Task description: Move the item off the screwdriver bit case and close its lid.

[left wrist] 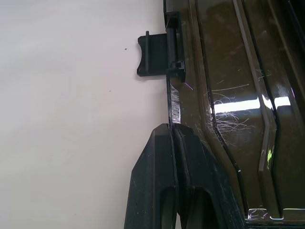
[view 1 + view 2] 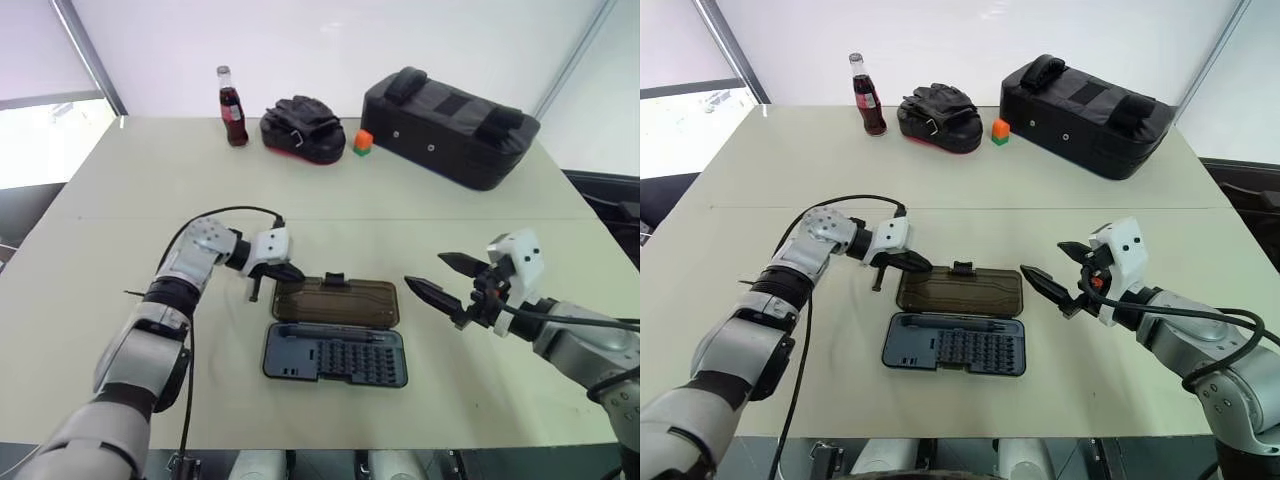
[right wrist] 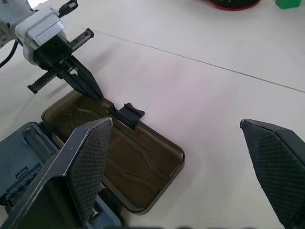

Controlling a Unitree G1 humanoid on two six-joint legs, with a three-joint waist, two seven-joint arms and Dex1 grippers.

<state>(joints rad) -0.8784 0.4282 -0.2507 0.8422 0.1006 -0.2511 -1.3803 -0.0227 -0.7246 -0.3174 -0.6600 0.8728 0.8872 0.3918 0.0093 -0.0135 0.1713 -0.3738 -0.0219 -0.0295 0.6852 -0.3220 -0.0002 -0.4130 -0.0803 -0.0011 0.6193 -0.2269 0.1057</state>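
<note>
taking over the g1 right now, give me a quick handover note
Left gripper: shut on the far rim of the lid, beside the latch.
Right gripper: open, holding nothing, hovering to the right of the case.
Case: the lid lies flat open beyond the base, which holds the bits and sits nearer the robot.
Done: nothing rests on the case.
Left: swing the lid over the base and shut it.

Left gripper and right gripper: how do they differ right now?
The left black two-fingered gripper has its fingers pressed together; the right black two-fingered gripper is spread wide open. The left's tips sit at the far rim of the smoky transparent lid; the right hangs beside it, touching nothing. Both point toward that lid.
</note>
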